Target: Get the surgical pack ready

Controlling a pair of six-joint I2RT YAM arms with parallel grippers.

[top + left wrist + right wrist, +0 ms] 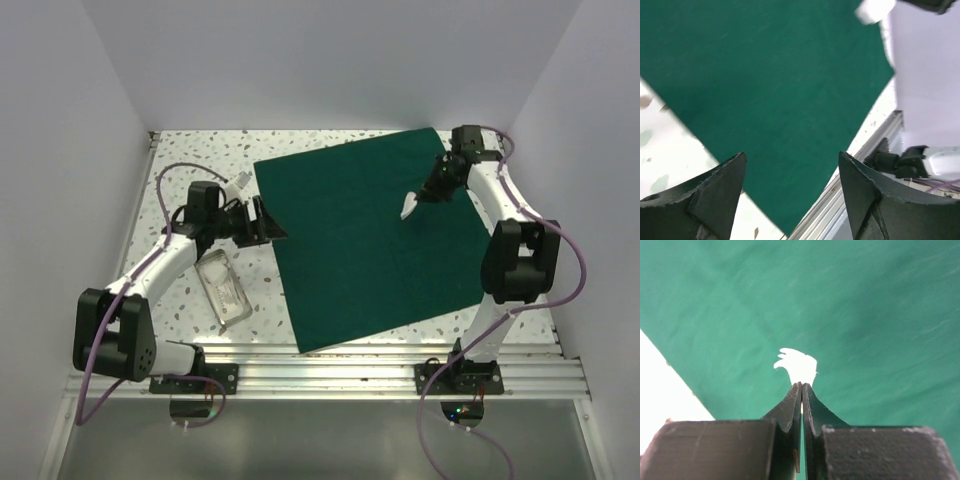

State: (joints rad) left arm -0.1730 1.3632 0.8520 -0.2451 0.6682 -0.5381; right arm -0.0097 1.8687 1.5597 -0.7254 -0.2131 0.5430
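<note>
This is a robotics lab test cell rather than a lived-in room. Plain matte white wall panels (300, 60) box in a white speckled tabletop (200, 170) on three sides. Silver slotted aluminium rails (330, 372) run along its near edge. A white-and-black jointed left robot arm (150, 275) and its twin, the right robot arm (510, 260), are bolted to them side by side. Thin purple cables (160, 190) loop along both arms.
</note>
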